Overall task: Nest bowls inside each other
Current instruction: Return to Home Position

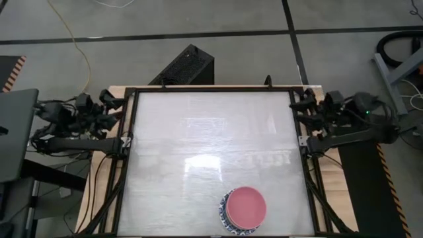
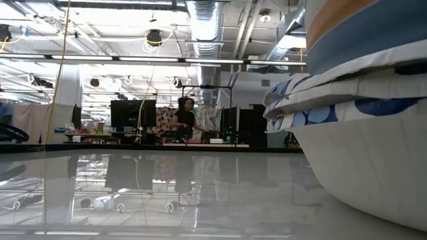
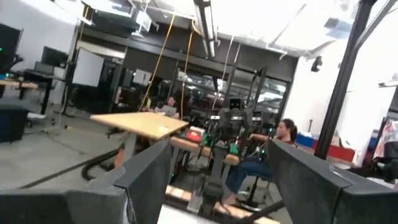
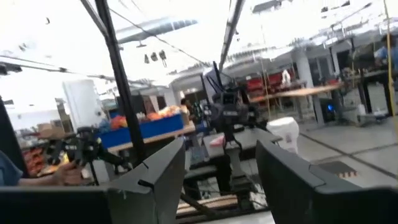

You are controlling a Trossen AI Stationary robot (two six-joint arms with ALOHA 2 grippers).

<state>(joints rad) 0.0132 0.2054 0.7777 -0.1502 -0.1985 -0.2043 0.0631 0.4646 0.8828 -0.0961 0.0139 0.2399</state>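
Observation:
The bowls stand nested in one stack point(image 1: 243, 210) at the table's near edge, right of the middle. A pink bowl point(image 1: 247, 203) is on top, and a white bowl with a blue-patterned rim point(image 1: 223, 215) shows under it. The low view shows the stack point(image 2: 363, 140) close up at the right, with white, blue and orange rims layered. My left gripper point(image 3: 217, 183) is drawn back at the table's left edge point(image 1: 117, 107), open and holding nothing. My right gripper point(image 4: 221, 183) is drawn back at the right edge point(image 1: 301, 106), also open and holding nothing.
A black frame point(image 1: 129, 152) borders the glossy white tabletop point(image 1: 198, 152). A black box point(image 1: 188, 65) stands on the floor beyond the far edge. People sit and stand at desks in the room beyond point(image 3: 283, 134), point(image 2: 185, 117).

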